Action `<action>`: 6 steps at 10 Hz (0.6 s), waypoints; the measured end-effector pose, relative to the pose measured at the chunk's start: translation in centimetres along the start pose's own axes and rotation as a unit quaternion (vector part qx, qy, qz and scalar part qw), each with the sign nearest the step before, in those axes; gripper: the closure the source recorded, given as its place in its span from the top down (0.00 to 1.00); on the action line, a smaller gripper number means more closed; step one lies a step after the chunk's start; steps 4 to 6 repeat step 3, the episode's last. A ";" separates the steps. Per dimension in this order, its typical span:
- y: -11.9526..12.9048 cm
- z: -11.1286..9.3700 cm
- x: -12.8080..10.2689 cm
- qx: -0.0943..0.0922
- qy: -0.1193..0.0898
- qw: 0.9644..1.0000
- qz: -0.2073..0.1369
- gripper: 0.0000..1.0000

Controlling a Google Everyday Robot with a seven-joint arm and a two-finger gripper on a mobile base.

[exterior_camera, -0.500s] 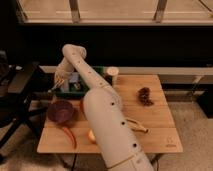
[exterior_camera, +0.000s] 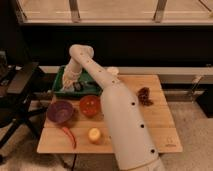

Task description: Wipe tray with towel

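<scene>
Camera view: my claw (exterior_camera: 73, 82) is above the green tray (exterior_camera: 62, 92), which sits at the back left corner of the table (exterior_camera: 155, 130). I cannot tell whether the claw is open or closed. The pale bunch beside it looks like the towel (exterior_camera: 69, 75). I judge it soft and light, best pinched at a fold. The tray seems to be light plastic and may slide. I can read no writing.

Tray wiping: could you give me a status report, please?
Gripper low over the green tray, at the table far edge. Towel not clearly visible. Purple bowl and orange bowl just in front of tray.
</scene>
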State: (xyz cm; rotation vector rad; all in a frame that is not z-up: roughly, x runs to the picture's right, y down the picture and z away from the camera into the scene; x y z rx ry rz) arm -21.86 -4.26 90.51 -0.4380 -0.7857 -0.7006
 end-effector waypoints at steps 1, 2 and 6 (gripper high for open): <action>0.1 -0.8 1.0 -0.004 0.010 1.000 0.005 0.00; -0.1 -1.3 2.0 -0.001 0.017 1.000 0.009 0.00; -0.5 -1.8 2.8 0.006 0.023 1.000 0.016 0.00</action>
